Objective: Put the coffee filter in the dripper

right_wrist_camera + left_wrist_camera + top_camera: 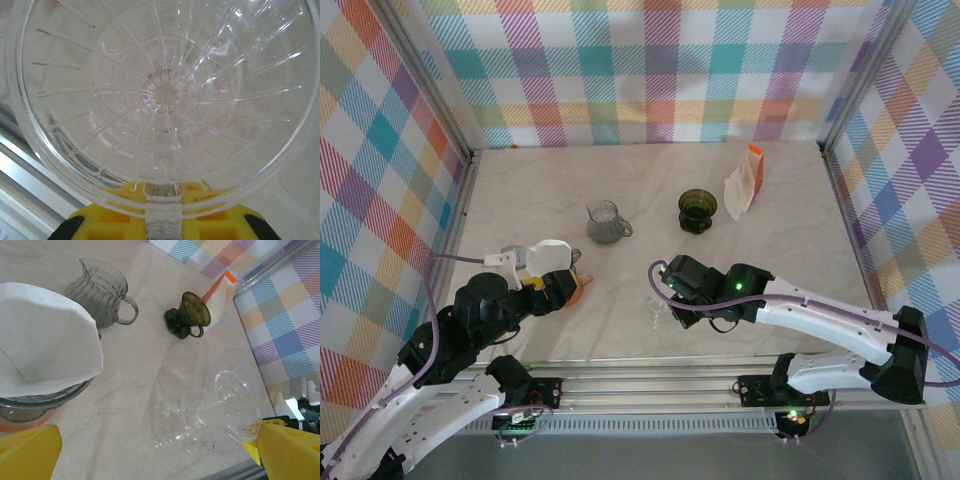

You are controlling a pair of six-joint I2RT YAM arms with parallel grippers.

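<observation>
The white paper coffee filter (pixel 47 342) sits opened in a grey-rimmed holder (pixel 35 401) over something orange (pixel 17 424), at the left of the left wrist view; from above the filter (pixel 550 256) lies just beyond my left gripper (pixel 558 288). My left gripper (pixel 155 462) is open, its yellow fingers (pixel 27 455) wide apart with only table between them. The clear plastic dripper (pixel 202 410) is upright above the table. My right gripper (pixel 162 212) is shut on its handle tab, and the dripper's ribbed mouth (pixel 162 95) faces the camera. From above the dripper (pixel 657 310) is by my right gripper (pixel 666 298).
A ribbed glass pitcher (pixel 606 222) stands mid-table, a dark green dripper (pixel 698 210) to its right, and a white-and-orange filter packet (pixel 745 183) beyond that. Checked walls close three sides. The metal rail (pixel 650 385) runs along the near edge.
</observation>
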